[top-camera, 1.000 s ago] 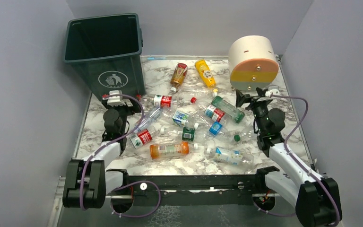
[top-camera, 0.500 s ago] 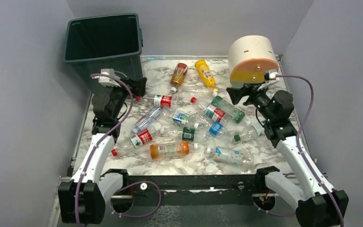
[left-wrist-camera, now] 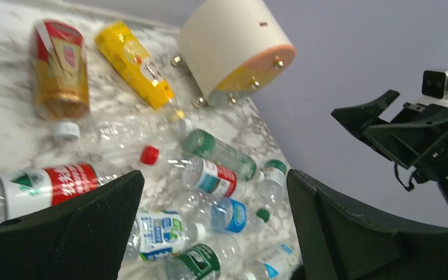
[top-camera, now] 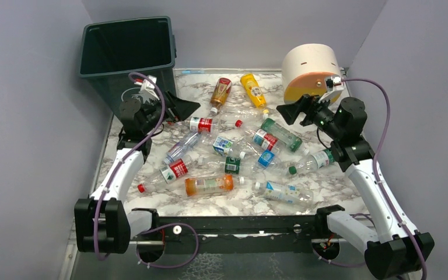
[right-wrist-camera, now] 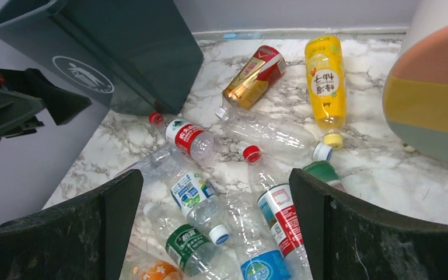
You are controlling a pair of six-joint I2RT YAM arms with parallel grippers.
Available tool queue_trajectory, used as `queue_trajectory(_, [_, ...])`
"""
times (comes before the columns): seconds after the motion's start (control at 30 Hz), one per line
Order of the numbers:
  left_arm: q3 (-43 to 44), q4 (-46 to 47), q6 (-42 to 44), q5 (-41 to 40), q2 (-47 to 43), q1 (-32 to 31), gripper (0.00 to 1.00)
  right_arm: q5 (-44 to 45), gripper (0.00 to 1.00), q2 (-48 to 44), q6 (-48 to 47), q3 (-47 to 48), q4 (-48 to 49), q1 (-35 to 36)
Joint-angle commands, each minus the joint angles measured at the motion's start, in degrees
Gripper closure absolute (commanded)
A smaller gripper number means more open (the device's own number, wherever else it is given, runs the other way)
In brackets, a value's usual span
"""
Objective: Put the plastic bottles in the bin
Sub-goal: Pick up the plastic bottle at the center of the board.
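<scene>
Several plastic bottles lie scattered on the marble table (top-camera: pixel 332 186): an amber one (top-camera: pixel 220 92), a yellow one (top-camera: pixel 252 89), an orange one (top-camera: pixel 209 185), a red-labelled clear one (top-camera: pixel 201 124) and a green one (top-camera: pixel 283 134). The dark green bin (top-camera: pixel 129 64) stands upright at the back left. My left gripper (top-camera: pixel 184 108) is open and empty, raised in front of the bin. My right gripper (top-camera: pixel 291 111) is open and empty, raised above the green bottle. The left wrist view (left-wrist-camera: pixel 213 192) and the right wrist view (right-wrist-camera: pixel 216 181) show the bottles between wide-open jaws. The bin (right-wrist-camera: pixel 122 52) shows in the right wrist view.
A big cream cylinder (top-camera: pixel 312 76) with a yellow and pink face lies at the back right, close behind my right gripper. Grey walls close in the table on three sides. A black rail (top-camera: pixel 239 224) runs along the near edge.
Both arms have risen and stretched away from the near edge. The left gripper swung right in front of the bin; the right gripper swung left by the cylinder. The bottles have not moved.
</scene>
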Motion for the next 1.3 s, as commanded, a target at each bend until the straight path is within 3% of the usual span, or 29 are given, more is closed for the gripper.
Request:
queue_trajectory(0.0, [1.38, 1.11, -2.46, 10.24, 0.42, -1.69, 0.01, -0.74, 0.01, -0.02, 2.86, -0.46, -2.48, -0.11])
queue_trajectory(0.17, [-0.25, -1.87, 0.95, 3.14, -3.42, -6.56, 0.01, -1.34, 0.01, 1.13, 3.92, -0.67, -2.83, -0.13])
queue_trajectory(0.23, [2.51, -11.37, 5.13, -2.07, -2.69, -10.65, 0.01, -0.91, 0.01, 1.58, 3.8, -0.32, -3.82, -0.14])
queue_trajectory(0.37, [13.36, -30.62, 18.73, -25.72, 0.32, -25.66, 0.01, 2.44, 0.01, 2.68, 2.94, 2.49, -8.71, -0.14])
queue_trajectory(0.53, [21.04, -41.39, 17.75, -31.59, 10.82, -28.17, 0.01, 6.79, 0.01, 2.54, 3.13, 4.75, -13.52, -0.11])
queue_trajectory(0.73, [10.45, -25.86, 9.64, -20.96, 14.95, -27.06, 0.01, 9.01, 0.01, 2.75, 2.38, 6.05, -16.54, -0.11])
queue_trajectory(0.9, [14.69, -32.52, 15.04, -29.09, 20.4, -31.76, 0.01, 6.89, 0.0, 3.1, 3.02, 4.52, -15.57, -0.16])
queue_trajectory(1.07, [14.15, -32.86, 14.87, -36.54, 20.05, -31.98, 0.01, 3.5, 0.01, 3.83, 4.42, 1.93, -13.17, -0.11])
queue_trajectory(1.27, [16.3, -35.29, 8.24, -42.32, 20.01, -26.19, 0.01, 0.48, 0.01, 5.29, 5.88, 0.68, -11.05, -0.11])
